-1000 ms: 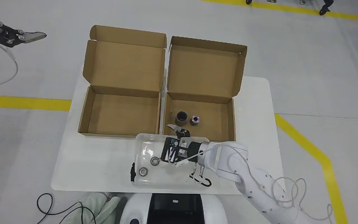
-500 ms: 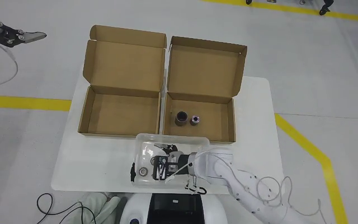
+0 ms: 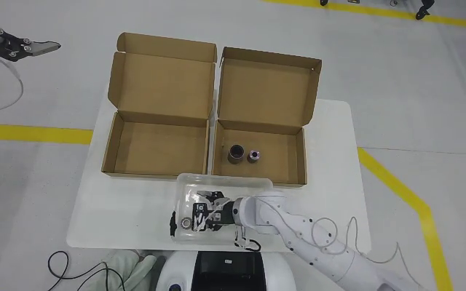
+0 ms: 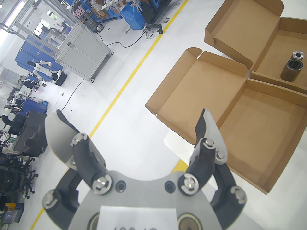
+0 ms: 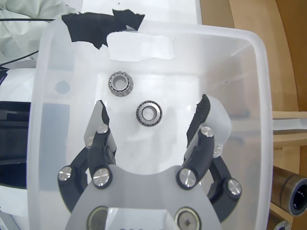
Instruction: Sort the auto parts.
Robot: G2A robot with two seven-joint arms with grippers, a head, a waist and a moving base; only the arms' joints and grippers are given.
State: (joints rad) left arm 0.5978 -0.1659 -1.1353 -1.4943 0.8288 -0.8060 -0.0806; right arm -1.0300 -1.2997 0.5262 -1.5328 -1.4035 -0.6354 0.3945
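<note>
A clear plastic bin (image 3: 218, 180) stands at the table's near edge. Two steel bearings lie on its floor: one (image 5: 148, 113) between the open fingers of my right gripper (image 5: 153, 107), the other (image 5: 120, 83) just beyond, toward the bin's taped end. The right gripper (image 3: 207, 215) is down inside the bin, and I cannot tell if it touches the bearing. The right-hand cardboard box (image 3: 291, 156) holds a dark sleeve (image 3: 236, 152) and a small silver part (image 3: 253, 155). The left-hand box (image 3: 154, 145) has a bare floor. My left gripper (image 4: 130, 114) hangs open over the floor, far left of the table (image 3: 33, 48).
Both boxes have their lids standing open at the back. Black tape (image 5: 100, 28) and a white label sit on the bin's end wall. A pale cloth (image 5: 24, 5) and cables lie beside the table's near corner. White tabletop (image 3: 331, 167) shows right of the boxes.
My right gripper has moved from the bin's far rim down into the bin and toward its left end, reaching the bearings. The left arm has not moved.
</note>
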